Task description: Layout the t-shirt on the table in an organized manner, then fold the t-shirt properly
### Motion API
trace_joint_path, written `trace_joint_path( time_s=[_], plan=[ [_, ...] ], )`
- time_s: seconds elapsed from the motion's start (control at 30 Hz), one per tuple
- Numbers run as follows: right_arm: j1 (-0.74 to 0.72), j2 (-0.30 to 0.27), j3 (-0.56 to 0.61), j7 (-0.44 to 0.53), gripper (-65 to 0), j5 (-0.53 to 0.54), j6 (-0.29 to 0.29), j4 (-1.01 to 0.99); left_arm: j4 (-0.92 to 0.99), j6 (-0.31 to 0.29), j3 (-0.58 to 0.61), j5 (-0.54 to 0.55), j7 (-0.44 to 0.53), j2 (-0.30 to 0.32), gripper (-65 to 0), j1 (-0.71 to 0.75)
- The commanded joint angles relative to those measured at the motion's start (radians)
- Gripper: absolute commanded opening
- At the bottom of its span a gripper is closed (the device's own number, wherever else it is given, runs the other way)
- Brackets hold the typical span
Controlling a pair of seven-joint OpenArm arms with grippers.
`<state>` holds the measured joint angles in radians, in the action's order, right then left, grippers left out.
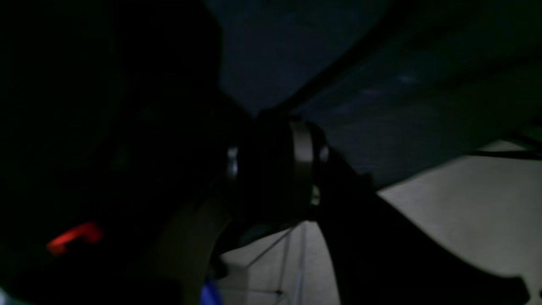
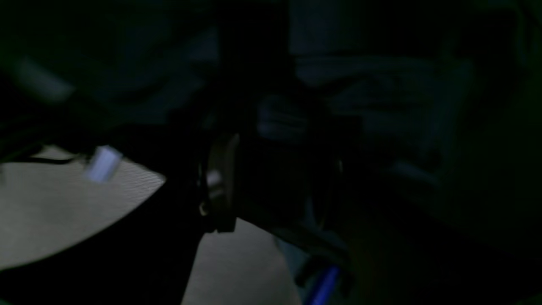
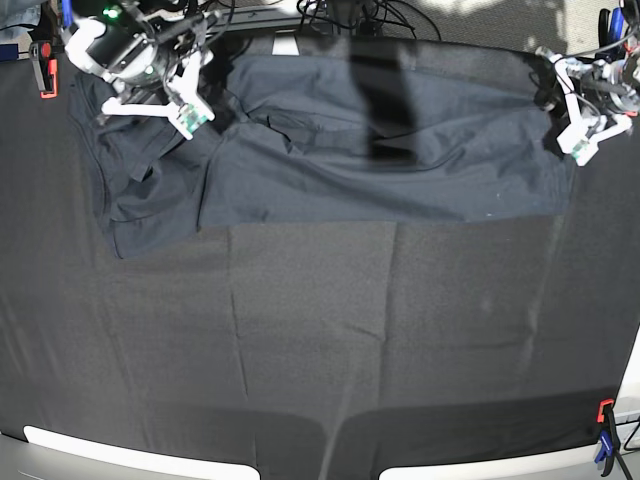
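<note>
The table (image 3: 320, 360) is mostly bare; the shirt (image 3: 380, 150) lies along its far edge, stretched between both grippers, bunched beneath the right gripper (image 3: 188, 112). Lifting away may snag and drag that bunched cloth. Right fingers stand apart over the fabric. Left gripper (image 3: 588, 138) sits at the hem; it is partly open.

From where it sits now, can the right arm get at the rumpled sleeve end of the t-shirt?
Probably yes. The right pincer hangs right over the bunched end of the t-shirt on the table, and nothing stands between them.
</note>
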<state>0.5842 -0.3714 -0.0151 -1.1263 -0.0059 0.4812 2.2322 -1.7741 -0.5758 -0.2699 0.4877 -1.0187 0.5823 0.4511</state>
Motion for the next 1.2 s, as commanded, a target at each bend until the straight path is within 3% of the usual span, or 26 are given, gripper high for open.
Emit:
trace_joint_path(
  time_s=[0.0,0.1,0.2,0.33,0.4,0.47,0.53,0.63,0.73,0.83,0.93,1.1,1.17],
  plan=[
    [0.000,-0.008,-0.004,0.008,-39.4,-0.009,-0.021,0.018,-0.014,0.031,-0.010,-0.043,0.027,0.020,-51.9,-0.003],
    [0.000,-0.008,-0.004,0.036,-39.4,-0.017,-0.029,0.019,-0.014,0.115,-0.010,-0.148,0.079,0.019,-51.9,-0.004],
    [0.000,-0.008,-0.004,0.131,-39.4,0.029,-0.042,0.036,-0.028,0.161,-0.010,-0.202,0.087,0.019,-51.9,-0.005],
    [-0.004,-0.008,-0.004,0.283,-39.4,0.139,-0.053,0.047,-0.126,0.345,-0.010,-0.299,0.188,0.019,-51.9,-0.005],
    [-0.016,-0.008,-0.004,0.299,-39.4,0.178,-0.052,0.047,-0.204,0.446,-0.010,-0.367,0.225,0.019,-51.9,-0.005],
    [-0.026,-0.008,-0.004,0.290,-39.4,0.198,-0.052,0.047,-0.286,0.500,-0.010,-0.420,0.227,0.019,-51.9,-0.005],
    [-0.028,-0.008,-0.004,0.293,-39.4,0.197,-0.052,0.047,-0.353,0.502,-0.010,-0.413,0.227,0.019,-51.9,-0.004],
    [-0.040,-0.007,-0.004,0.302,-39.4,0.197,-0.069,0.047,-0.399,0.497,-0.010,-0.232,0.240,0.016,-51.9,-0.004],
    [-0.064,0.004,-0.004,0.301,-39.4,0.197,-0.118,0.045,-0.373,0.414,-0.010,-0.084,0.309,-0.017,-52.5,-0.004],
    [-0.077,0.037,-0.004,0.309,-39.4,0.193,-0.117,0.022,-0.297,0.360,-0.010,-0.085,0.358,-0.085,-52.5,-0.008],
    [-0.093,0.071,-0.004,0.320,-39.4,0.189,-0.117,-0.039,-0.208,0.306,-0.010,-0.066,0.341,-0.144,-52.5,-0.008],
    [-0.146,0.101,-0.004,0.326,-39.4,0.184,-0.116,-0.188,-0.104,0.155,-0.010,0.052,0.351,-0.208,-52.5,-0.008],
    [-0.157,0.100,-0.005,0.324,-39.4,0.152,-0.116,-0.240,-0.053,0.148,-0.010,0.053,0.365,-0.226,-52.5,-0.008]
  ],
)
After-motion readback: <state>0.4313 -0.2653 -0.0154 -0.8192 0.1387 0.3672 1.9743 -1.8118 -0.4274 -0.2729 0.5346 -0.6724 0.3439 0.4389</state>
